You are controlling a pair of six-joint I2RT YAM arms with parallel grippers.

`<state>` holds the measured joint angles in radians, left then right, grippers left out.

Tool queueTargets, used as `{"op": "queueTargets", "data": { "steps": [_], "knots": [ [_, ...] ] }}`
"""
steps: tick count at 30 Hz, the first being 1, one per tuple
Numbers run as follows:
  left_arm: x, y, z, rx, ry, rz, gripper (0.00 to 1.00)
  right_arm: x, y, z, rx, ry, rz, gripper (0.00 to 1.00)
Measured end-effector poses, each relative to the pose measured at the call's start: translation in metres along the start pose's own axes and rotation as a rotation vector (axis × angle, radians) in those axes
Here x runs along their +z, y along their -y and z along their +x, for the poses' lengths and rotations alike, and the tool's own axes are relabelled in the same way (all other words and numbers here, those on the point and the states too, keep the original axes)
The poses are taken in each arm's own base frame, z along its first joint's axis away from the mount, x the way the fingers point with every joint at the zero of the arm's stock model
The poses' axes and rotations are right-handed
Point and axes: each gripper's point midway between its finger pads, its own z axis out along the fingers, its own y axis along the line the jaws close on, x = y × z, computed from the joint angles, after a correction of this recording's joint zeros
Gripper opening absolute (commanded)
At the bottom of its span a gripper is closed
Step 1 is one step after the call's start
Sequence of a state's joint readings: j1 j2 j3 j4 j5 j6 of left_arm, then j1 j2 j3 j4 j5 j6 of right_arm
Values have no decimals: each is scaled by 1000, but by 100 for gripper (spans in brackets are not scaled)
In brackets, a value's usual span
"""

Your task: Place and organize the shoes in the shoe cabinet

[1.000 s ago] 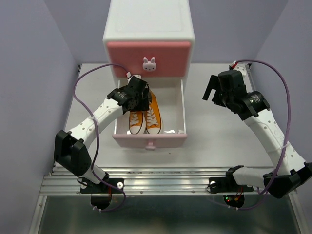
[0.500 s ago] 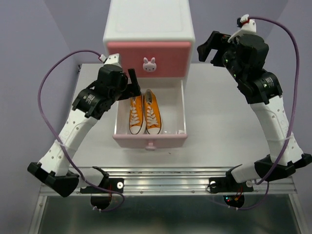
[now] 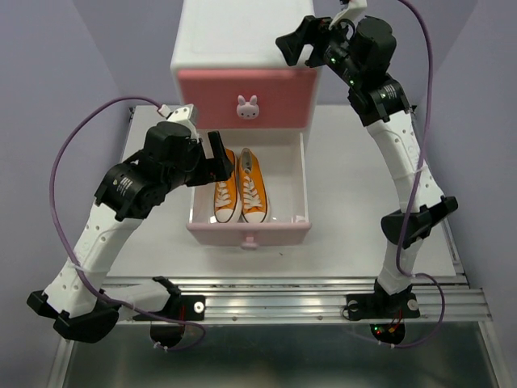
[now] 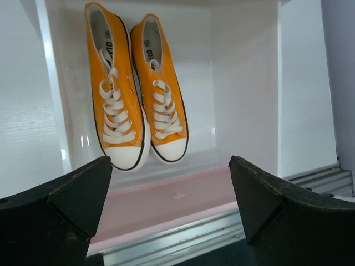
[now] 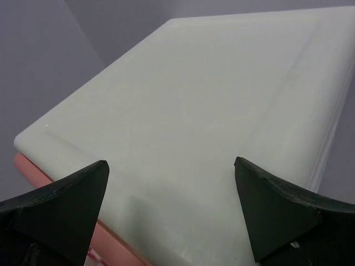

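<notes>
The white shoe cabinet (image 3: pixel 242 36) stands at the back. Its salmon-pink upper drawer (image 3: pixel 246 97) is closed; its pale pink lower drawer (image 3: pixel 300 182) is pulled out. Two orange sneakers (image 3: pixel 240 186) lie side by side in the lower drawer, toes toward me; they also show in the left wrist view (image 4: pixel 133 88). The white sneakers are out of view. My left gripper (image 3: pixel 222 153) is open and empty above the drawer's left side. My right gripper (image 3: pixel 300 42) is open and empty, raised over the cabinet's top right edge (image 5: pixel 211 111).
Purple cables loop off both arms. Grey walls close in on the left and right. A metal rail (image 3: pixel 275 299) runs along the near table edge. The far right of the open drawer holds no shoe.
My left arm has lifted out of the drawer and pulled back left, leaving the orange sneakers. My right arm has swung up and left to the cabinet top.
</notes>
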<state>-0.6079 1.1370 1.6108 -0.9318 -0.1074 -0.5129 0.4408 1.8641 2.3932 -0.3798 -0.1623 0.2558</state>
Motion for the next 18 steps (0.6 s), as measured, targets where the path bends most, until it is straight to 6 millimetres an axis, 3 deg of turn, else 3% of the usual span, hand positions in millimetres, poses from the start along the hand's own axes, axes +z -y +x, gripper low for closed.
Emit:
{"op": "queueTargets", "data": {
  "steps": [5,11,15,18],
  "knots": [
    [-5,16,17,28,-50,51,99,21,-10,5,-42,23,-45,100],
    [-18,53,41,72,-118,165,99,23,-11,13,-84,8,-30,100],
    [-36,95,81,153,-215,282,99,22,-9,16,-107,2,-21,100],
    [-50,113,115,225,-281,319,99,22,-7,17,-123,-2,-12,100]
  ]
}}
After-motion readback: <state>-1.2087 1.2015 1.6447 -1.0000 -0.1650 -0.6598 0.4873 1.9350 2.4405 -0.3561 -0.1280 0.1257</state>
